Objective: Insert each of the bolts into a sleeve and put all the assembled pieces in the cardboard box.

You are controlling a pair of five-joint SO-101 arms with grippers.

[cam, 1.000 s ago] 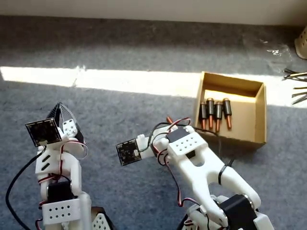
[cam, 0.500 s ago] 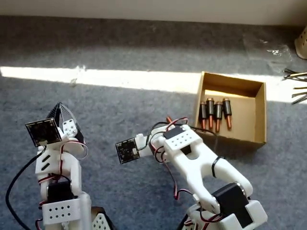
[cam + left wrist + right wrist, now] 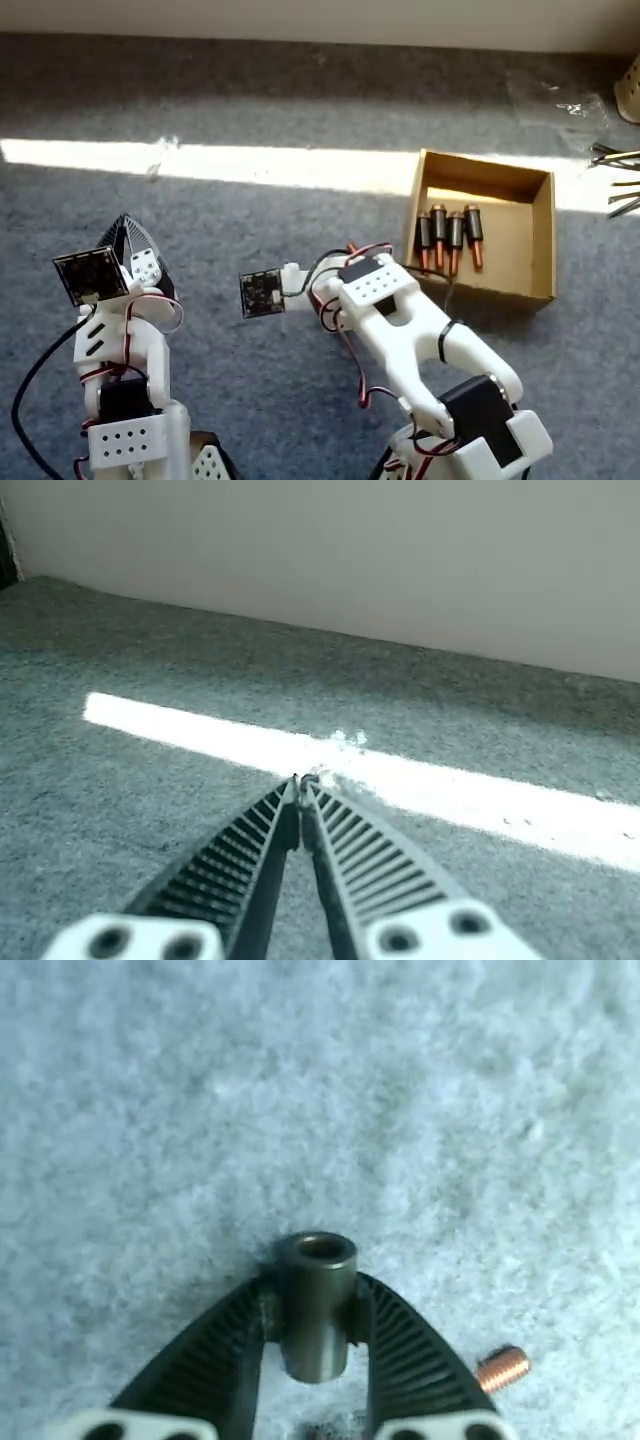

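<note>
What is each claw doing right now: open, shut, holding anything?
Left gripper: closed, holding nothing.
Right gripper: closed on a dark sleeve.

Carpeted room, prob. home or office: grey carpet [image 3: 250, 230] underfoot w/ a sun strip [image 3: 280, 166] across it, plain pale wall [image 3: 350, 560] behind.

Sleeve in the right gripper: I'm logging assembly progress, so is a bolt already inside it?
No, the sleeve shows a hollow open end, and a bolt lies apart on the carpet.
</note>
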